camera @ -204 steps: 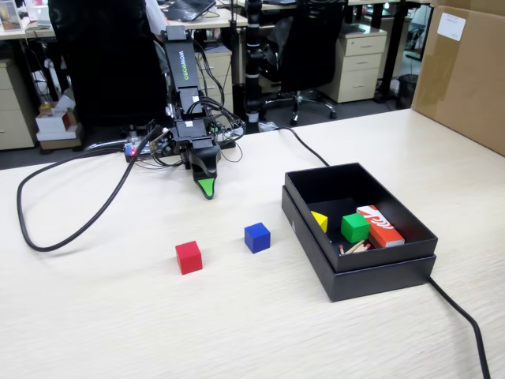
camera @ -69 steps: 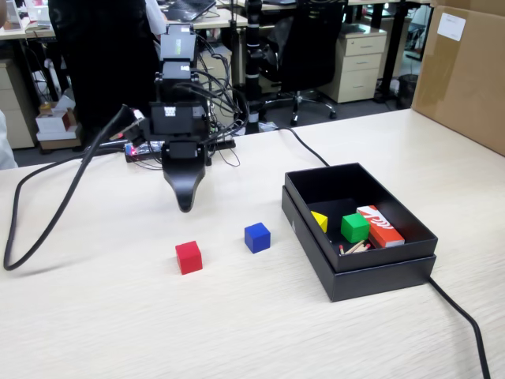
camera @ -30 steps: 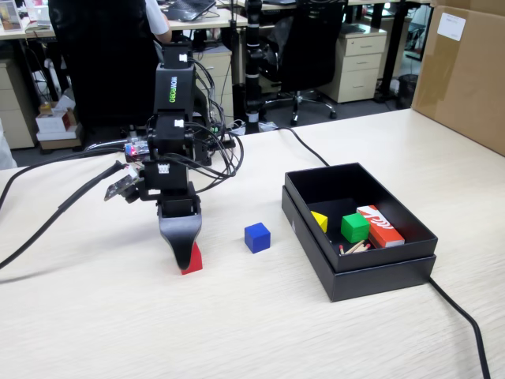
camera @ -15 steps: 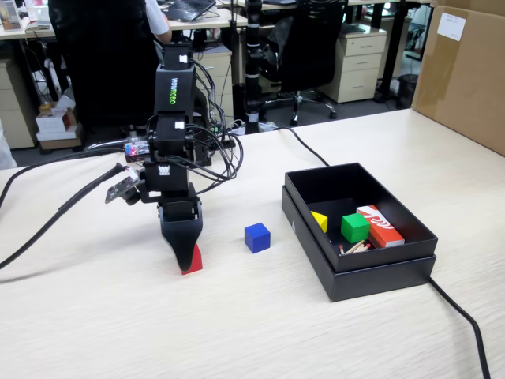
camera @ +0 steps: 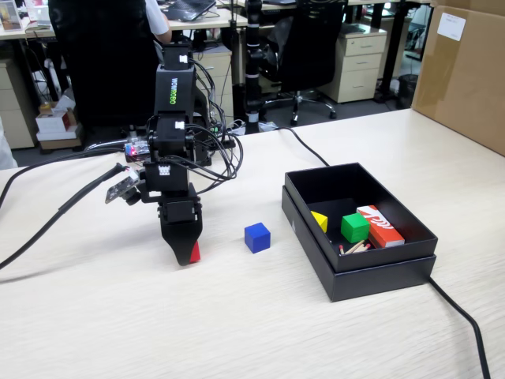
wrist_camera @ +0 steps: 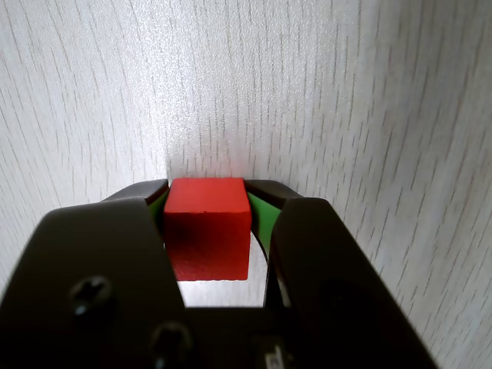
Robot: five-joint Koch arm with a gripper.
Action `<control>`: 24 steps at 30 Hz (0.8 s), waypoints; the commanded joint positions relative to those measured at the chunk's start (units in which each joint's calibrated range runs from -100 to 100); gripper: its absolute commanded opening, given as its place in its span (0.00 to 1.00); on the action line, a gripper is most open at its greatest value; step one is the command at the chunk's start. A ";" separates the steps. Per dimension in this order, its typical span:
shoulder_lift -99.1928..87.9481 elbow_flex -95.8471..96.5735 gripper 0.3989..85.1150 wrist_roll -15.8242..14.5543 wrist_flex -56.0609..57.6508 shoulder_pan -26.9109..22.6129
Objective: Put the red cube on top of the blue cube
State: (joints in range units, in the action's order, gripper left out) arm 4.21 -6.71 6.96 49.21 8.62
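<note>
Claw (camera: 185,256) grips red cube (wrist_camera: 207,227), mostly hidden.

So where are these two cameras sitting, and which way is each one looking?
Fixed view: stands off the table's near side, raised, looking across it at the arm, the blue cube and the black box; the whole arm shows.
Wrist view: rides on the arm, looking down at the tabletop; only the jaws show.
Both show the gripper clamping the red cube.

Bare table (camera: 221,300) around blue cube (camera: 257,237)
</note>
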 commanded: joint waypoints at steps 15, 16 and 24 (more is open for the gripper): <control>-36.51 5.08 0.04 -6.69 8.63 -4.74; -37.88 5.80 0.04 -7.96 8.72 -6.54; -32.26 1.27 0.04 -12.16 8.63 -12.65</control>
State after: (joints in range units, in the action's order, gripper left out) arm -29.58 0.87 -4.52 57.65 -3.30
